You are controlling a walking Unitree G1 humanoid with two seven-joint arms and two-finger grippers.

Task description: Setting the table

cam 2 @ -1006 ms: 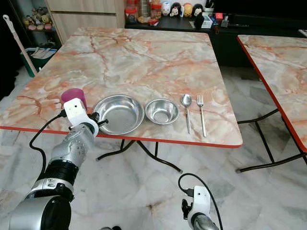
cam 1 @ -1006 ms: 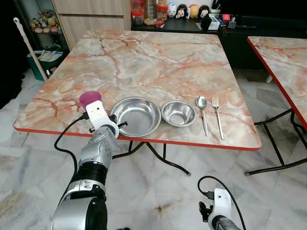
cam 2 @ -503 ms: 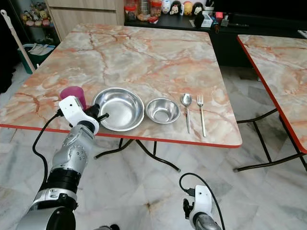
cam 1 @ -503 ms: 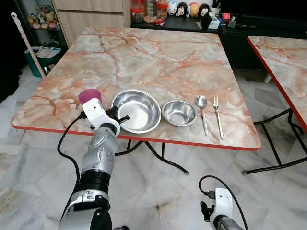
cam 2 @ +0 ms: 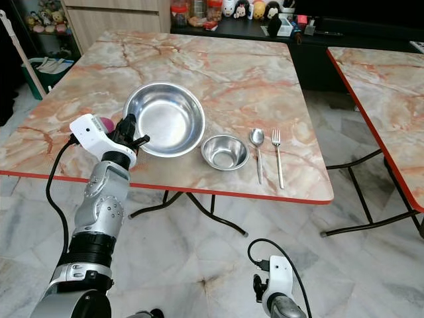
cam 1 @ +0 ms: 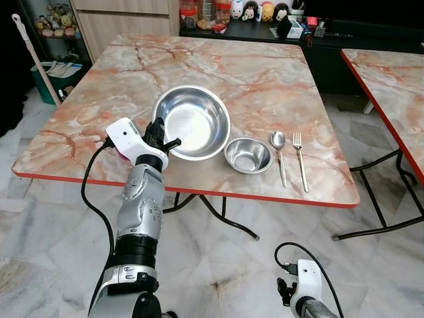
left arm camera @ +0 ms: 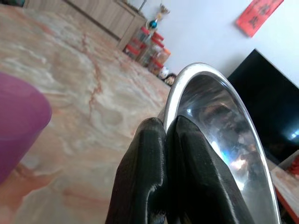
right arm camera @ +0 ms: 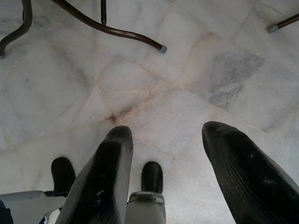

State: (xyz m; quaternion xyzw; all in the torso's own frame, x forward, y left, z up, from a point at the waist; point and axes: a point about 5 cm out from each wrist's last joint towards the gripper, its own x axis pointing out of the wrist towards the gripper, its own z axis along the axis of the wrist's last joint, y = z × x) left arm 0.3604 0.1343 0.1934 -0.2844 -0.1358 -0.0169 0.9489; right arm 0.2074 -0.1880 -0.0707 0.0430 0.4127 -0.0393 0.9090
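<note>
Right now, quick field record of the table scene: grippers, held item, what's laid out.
left gripper: shut on the rim of the large steel bowl, at the table's near left
large steel bowl: raised and tilted, left rim pinched
right gripper: open, hanging low over the marble floor
small steel bowl: flat on the table, right of the large one
spoon: right of the small bowl
fork: right of the spoon, parallel to it
purple cup: beside the left gripper, on the table
</note>
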